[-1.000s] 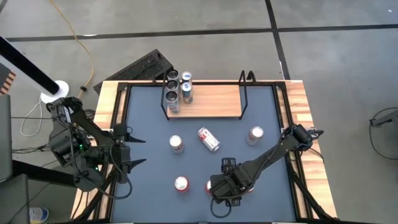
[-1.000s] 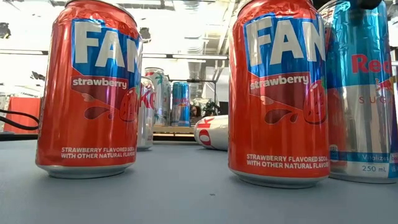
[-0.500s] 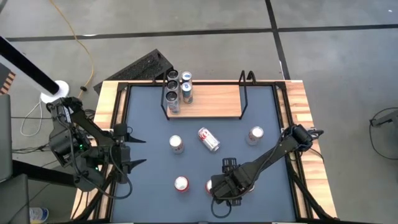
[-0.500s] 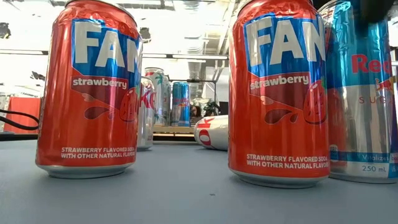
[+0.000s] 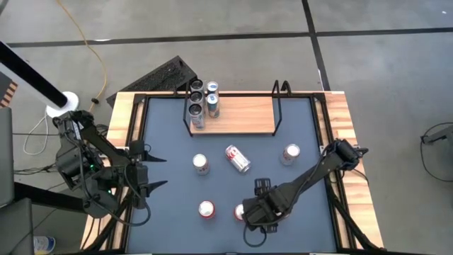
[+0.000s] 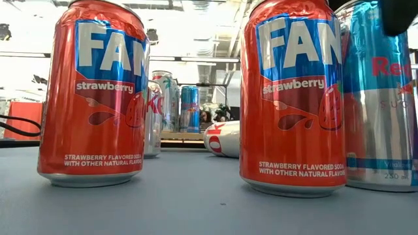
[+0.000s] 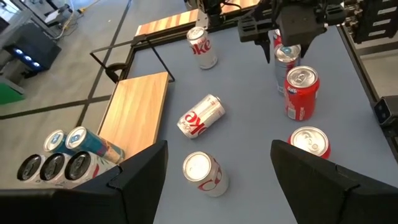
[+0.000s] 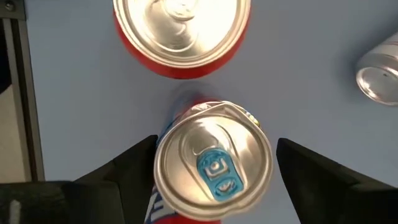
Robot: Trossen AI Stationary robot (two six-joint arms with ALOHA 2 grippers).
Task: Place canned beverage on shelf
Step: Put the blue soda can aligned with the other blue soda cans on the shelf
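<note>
- Slightly shifted since a second ago, the right claw [image 8: 214, 165] sits spread wide over the slim blue can [image 8: 212, 163], fingers either side, no grip.
- High view hides that can; the wrist view shows it.
- Left claw [image 5: 152, 172] waits partly open at the bench [image 5: 170, 134] edge.
- Shelf [image 5: 241, 115] has cans at one end, open board beside them.
</note>
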